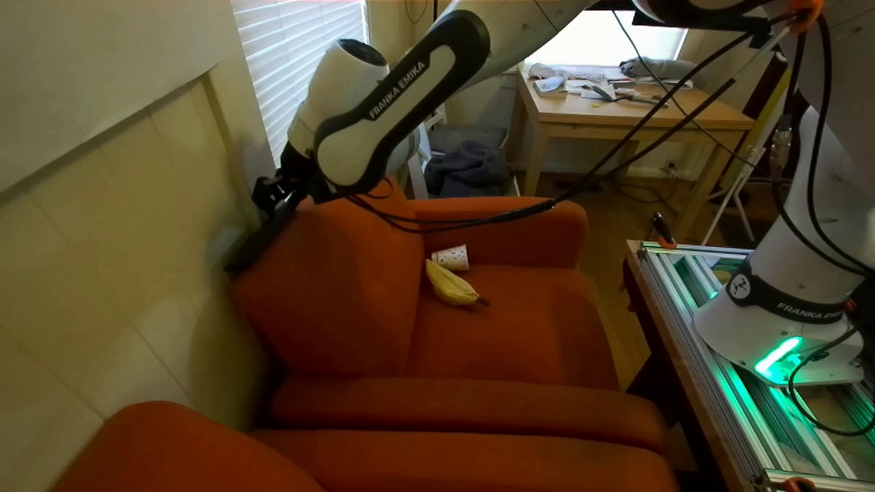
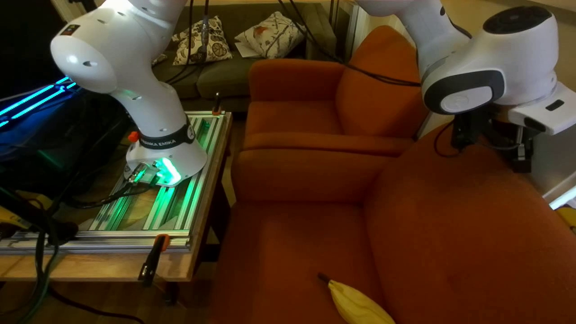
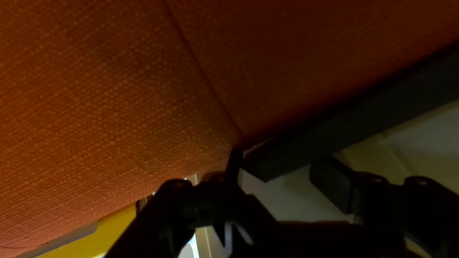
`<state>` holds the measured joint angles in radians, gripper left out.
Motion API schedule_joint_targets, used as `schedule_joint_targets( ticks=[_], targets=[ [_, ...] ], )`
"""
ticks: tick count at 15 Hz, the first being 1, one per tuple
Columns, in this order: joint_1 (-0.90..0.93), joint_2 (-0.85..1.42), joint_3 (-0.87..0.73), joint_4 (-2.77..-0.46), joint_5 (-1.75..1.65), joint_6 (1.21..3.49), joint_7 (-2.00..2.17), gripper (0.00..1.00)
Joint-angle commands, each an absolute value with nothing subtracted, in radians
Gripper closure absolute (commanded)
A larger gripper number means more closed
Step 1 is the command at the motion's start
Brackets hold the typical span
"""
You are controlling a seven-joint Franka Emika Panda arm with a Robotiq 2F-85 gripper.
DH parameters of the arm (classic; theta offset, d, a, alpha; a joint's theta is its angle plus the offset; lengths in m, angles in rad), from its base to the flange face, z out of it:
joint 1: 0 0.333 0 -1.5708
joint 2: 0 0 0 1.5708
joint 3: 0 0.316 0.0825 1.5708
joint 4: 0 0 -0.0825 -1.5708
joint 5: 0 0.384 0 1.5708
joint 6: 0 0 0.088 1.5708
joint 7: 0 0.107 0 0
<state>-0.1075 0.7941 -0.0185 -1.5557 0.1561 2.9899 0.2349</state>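
Nearest lens: black fingers (image 3: 331, 184), parted about midway, closed on the end of a dark bar (image 3: 344, 129) at the tips. Alongside fingers and bar: orange chair back (image 3: 107, 89); beyond, pale wall (image 1: 137, 287). Well below fingers, on the seat (image 1: 519, 335): yellow banana-shaped item (image 1: 450, 284) near white speckled cup (image 1: 451, 258), tipped on its side.
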Motion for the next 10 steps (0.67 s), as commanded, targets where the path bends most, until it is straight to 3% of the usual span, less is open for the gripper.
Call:
schedule_joint_targets(
  ticks=[1,10],
  targets=[
    [-0.120,0.828,-0.002,-1.510,0.183,2.994,0.213,0.73],
    [-0.215,0.763,0.080,-1.560,0.183,2.953,0.117,0.73]
  ],
)
